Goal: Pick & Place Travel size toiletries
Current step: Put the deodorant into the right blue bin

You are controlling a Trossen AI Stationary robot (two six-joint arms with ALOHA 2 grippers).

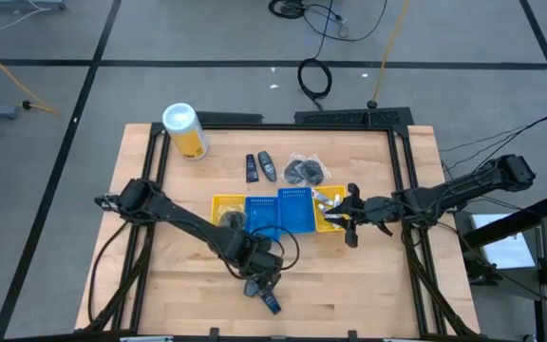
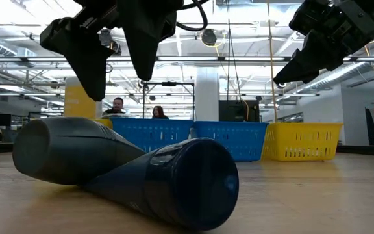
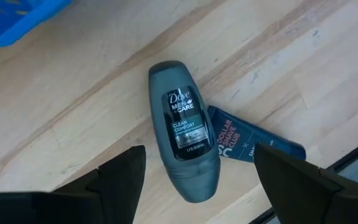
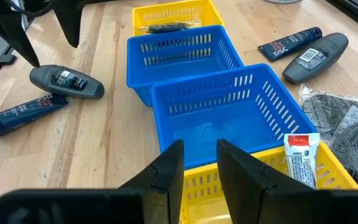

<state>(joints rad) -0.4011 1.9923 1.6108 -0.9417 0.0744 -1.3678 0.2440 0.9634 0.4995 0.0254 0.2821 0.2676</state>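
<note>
A dark grey roll-on (image 3: 185, 146) and a navy tube (image 3: 253, 144) lie on their sides on the table near its front edge, close together at an angle. My left gripper (image 3: 197, 186) hangs open just above them and points down, one finger on each side of the roll-on without touching it. In the low view its fingers (image 2: 86, 62) stand clear over the two items. My right gripper (image 4: 201, 165) hovers over the right yellow bin (image 4: 328, 168), its fingers a little apart with nothing between them. A white tube (image 4: 302, 158) lies in that bin.
Two blue bins (image 1: 295, 209) stand between the yellow bins (image 1: 226, 204) at the table's middle. Behind them lie another navy tube (image 1: 252, 167), a grey roll-on (image 1: 267, 165) and clear packets (image 1: 306, 171). A yellow canister (image 1: 185, 130) stands at the far left.
</note>
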